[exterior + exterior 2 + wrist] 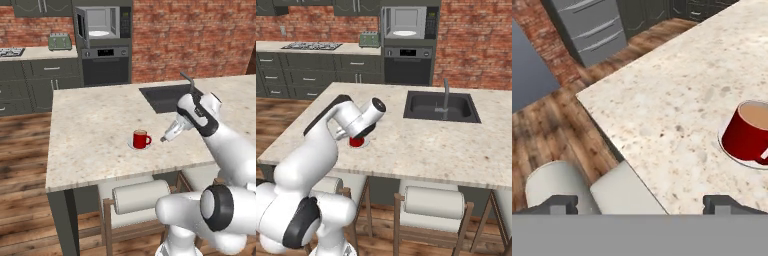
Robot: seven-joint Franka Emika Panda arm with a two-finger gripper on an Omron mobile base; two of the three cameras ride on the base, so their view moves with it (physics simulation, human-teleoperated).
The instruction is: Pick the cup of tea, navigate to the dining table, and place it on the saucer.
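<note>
On the speckled stone dining table [90, 135], the glossy red cup of tea [141, 139] sits in its round saucer [133, 146]; claw [164, 139] wide open, empty.

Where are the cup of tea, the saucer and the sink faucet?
cup of tea [141, 139]: left base view, red outer wall.
saucer [735, 157]: hand view, rim showing below the cup.
sink faucet [445, 93]: right base view, upright stem.

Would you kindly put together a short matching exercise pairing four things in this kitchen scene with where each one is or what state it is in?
Things:
1. cup of tea
2. gripper
3. sink
4. toaster

Descriptions:
A. set into the dining table top
B. on the far counter, beside the stove
C. standing on the saucer
D. open, beside the cup, holding nothing

Pairs: 1-C, 2-D, 3-A, 4-B
</note>
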